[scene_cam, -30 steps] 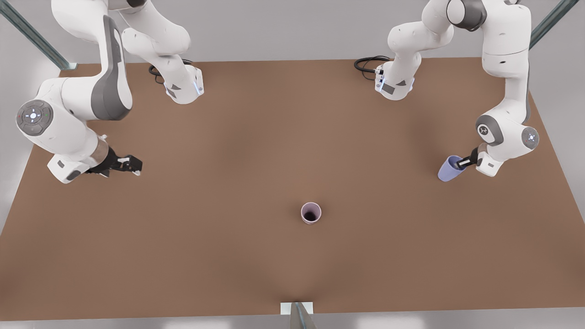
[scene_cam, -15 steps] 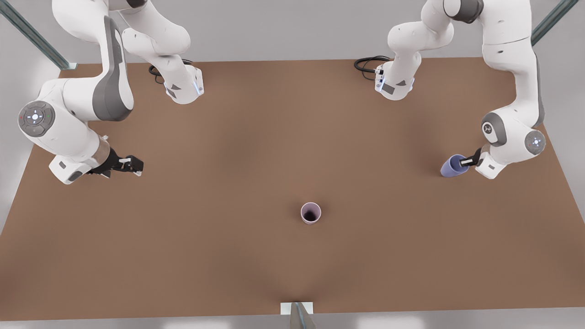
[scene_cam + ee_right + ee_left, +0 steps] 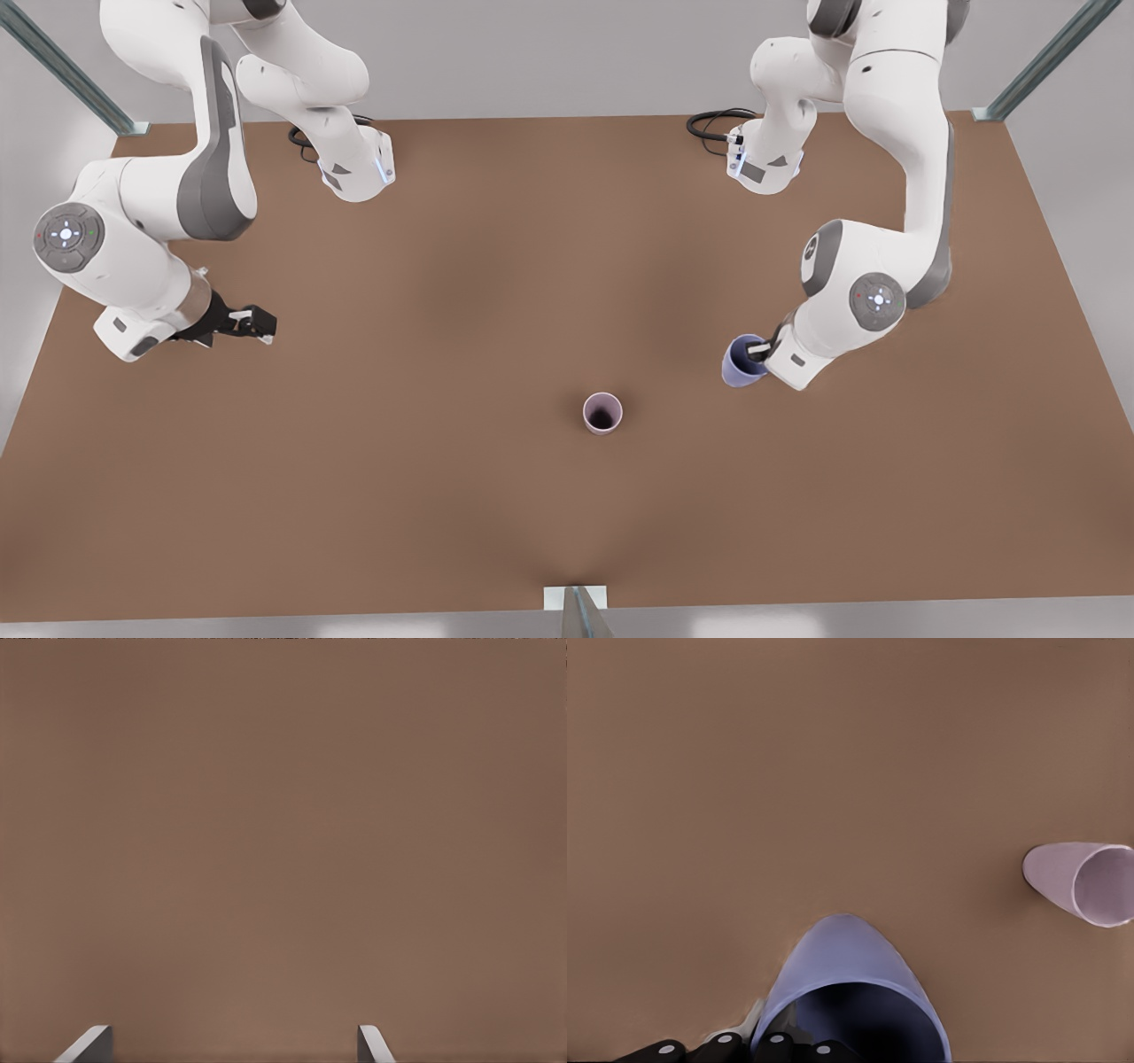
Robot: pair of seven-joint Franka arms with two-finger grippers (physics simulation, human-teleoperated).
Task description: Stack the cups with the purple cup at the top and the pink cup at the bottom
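**Operator:** Purple cup (image 3: 742, 361) is off the brown table (image 3: 496, 266) and in my left gripper (image 3: 758, 351), whose fingers are clamped over the rim, one inside the wall and one outside, as the left wrist view shows (image 3: 850, 992). Compared with half a second ago, that arm has swung in from the edge at the front view's right, so the cup now hangs much nearer the middle.

**Observer:** And the pink cup?

**Operator:** Pink cup (image 3: 602, 413) stands upright, mouth up, near the middle of the table and towards the front view's lower edge. It hasn't shifted. In the left wrist view it sits off to one side (image 3: 1085, 881), apart from the purple one, so I'm not above it yet.

**Observer:** What does the swing mean for the stack?

**Operator:** I judge the carry is well along but not finished: the purple cup needs to come directly over the pink mouth and be brought upright before it goes down. It hangs tilted in the grip, so a skewed entry could tip the pink cup.

**Observer:** Right arm?

**Operator:** It waits at the front view's left. My right gripper (image 3: 252, 322) hovers low over bare table with its fingers spread apart and holding nothing; the right wrist view shows both fingertips (image 3: 87, 1045).
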